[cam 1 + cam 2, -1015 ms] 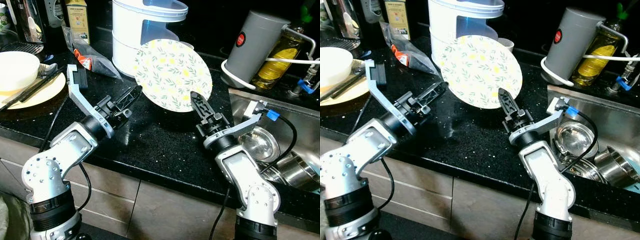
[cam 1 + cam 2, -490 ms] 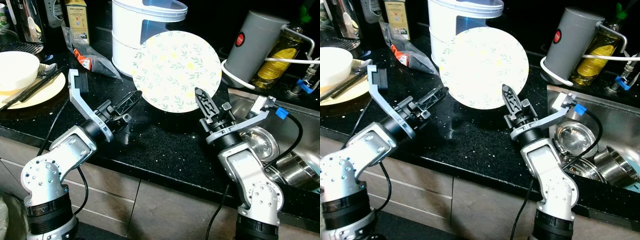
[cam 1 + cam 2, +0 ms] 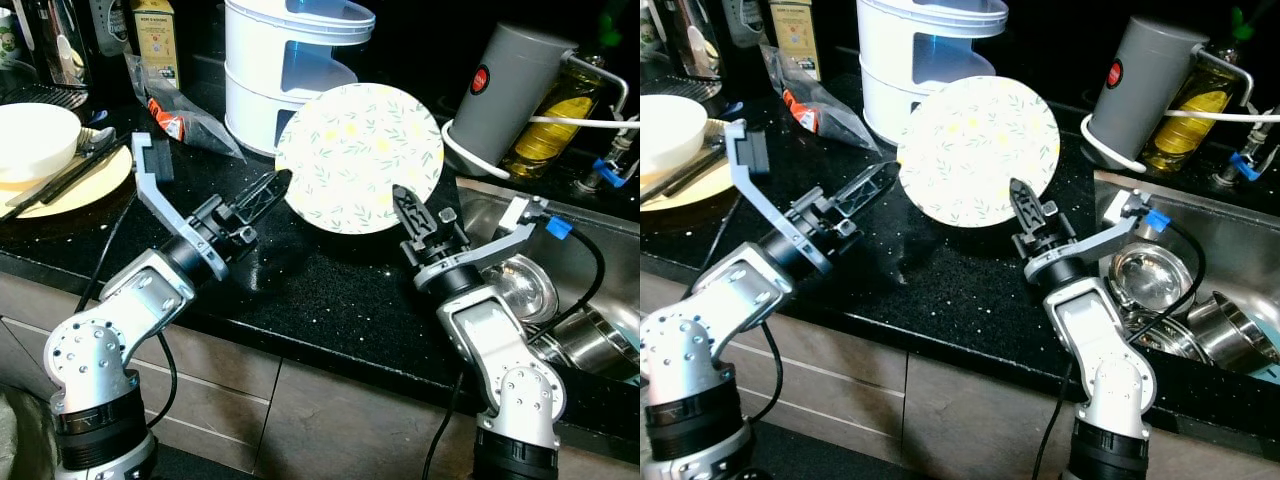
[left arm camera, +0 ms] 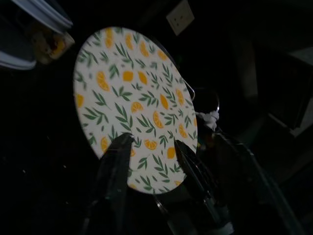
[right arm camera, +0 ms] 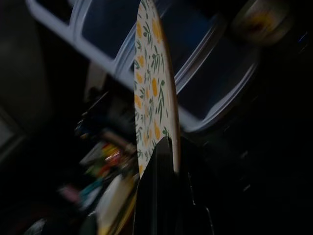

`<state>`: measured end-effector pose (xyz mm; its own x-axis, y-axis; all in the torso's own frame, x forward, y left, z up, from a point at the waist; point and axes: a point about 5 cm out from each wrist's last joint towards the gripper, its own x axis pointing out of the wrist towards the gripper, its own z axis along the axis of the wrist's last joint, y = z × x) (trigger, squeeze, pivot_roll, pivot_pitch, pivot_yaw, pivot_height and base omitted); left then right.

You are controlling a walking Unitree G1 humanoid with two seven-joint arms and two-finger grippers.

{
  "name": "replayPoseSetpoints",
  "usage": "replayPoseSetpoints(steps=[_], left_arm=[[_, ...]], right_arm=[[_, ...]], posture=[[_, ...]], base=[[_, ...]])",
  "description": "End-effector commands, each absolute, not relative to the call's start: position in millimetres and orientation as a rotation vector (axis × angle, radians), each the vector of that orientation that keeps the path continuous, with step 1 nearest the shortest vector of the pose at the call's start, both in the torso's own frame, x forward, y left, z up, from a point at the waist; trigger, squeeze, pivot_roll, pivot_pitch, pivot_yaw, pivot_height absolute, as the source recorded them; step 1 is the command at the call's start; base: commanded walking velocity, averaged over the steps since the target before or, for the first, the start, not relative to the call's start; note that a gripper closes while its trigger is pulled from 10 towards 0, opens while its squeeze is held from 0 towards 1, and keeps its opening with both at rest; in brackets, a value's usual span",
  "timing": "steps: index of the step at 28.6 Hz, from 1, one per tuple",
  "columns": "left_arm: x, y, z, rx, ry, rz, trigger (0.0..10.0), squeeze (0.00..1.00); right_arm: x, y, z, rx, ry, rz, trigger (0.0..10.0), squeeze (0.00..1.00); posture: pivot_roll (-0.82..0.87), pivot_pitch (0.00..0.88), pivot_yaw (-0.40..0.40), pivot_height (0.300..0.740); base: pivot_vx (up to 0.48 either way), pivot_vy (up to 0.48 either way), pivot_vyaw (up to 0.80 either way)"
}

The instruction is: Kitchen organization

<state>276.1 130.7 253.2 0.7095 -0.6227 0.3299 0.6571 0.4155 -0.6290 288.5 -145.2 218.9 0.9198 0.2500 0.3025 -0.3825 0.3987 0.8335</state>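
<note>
A: Looking down on a black speckled bench (image 3: 330, 300). Holding up a round plate (image 3: 360, 158) printed with green leaves and orange slices, tilted on edge above the bench.

B: Gripping how?

A: Clamping the plate's lower rim in the right claw (image 3: 412, 212), one black finger on each face of the plate, as seen edge-on from the right wrist (image 5: 161, 161).

B: And the other side?

A: Reaching toward the plate's near edge with the left claw (image 3: 268, 190), fingers (image 4: 117, 166) standing apart, just short of the rim, not closing on anything.

B: Surrounding the plate?

A: Standing right behind it, a white stacked container (image 3: 285, 60) with blue openings. Lying beside that, a clear bag (image 3: 175, 105) with a red label. Sitting at the far left of the bench, a white bowl (image 3: 35, 140) on a yellow plate (image 3: 85, 185) with cutlery laid across.

B: On the right?

A: Rising near the sink, a grey cylinder (image 3: 510, 85) with a red badge, and a bottle of yellow liquid (image 3: 555, 120) just beside it. Resting in the steel sink (image 3: 480, 205), several metal bowls (image 3: 575, 335).
</note>
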Motion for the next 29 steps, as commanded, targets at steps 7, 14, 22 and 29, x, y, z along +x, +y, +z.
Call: replayPoseSetpoints(steps=[7, 14, 22, 29], left_arm=[[279.6, 120.7, 252.7, -0.658, -0.071, -0.707, 10.0, 1.0], [283.1, 119.8, 240.8, -0.344, -0.103, -0.56, 10.0, 0.0], [287.6, 128.8, 240.5, -0.174, -0.157, -0.437, 10.0, 0.0], [289.6, 128.8, 236.4, -0.108, -0.194, -0.399, 10.0, 0.0]], right_arm=[[299.6, -179.8, 229.0, 0.983, -0.247, 0.255, 0.0, 0.0], [303.8, -180.3, 228.9, 0.912, -0.254, 0.229, 1.5, 0.0], [300.4, -178.2, 227.1, 0.877, -0.267, 0.218, 10.0, 0.0], [300.8, -177.9, 226.8, 0.846, -0.278, 0.194, 10.0, 0.0]], posture=[[0.1, 0.0, -0.169, 0.74], [0.09, 0.0, -0.174, 0.74], [0.08, 0.0, -0.165, 0.74], [0.08, 0.0, -0.158, 0.74]], base=[[0.0, 0.0, 0.0], [0.0, 0.0, 0.0], [0.0, 0.0, 0.0], [0.0, 0.0, 0.0]])
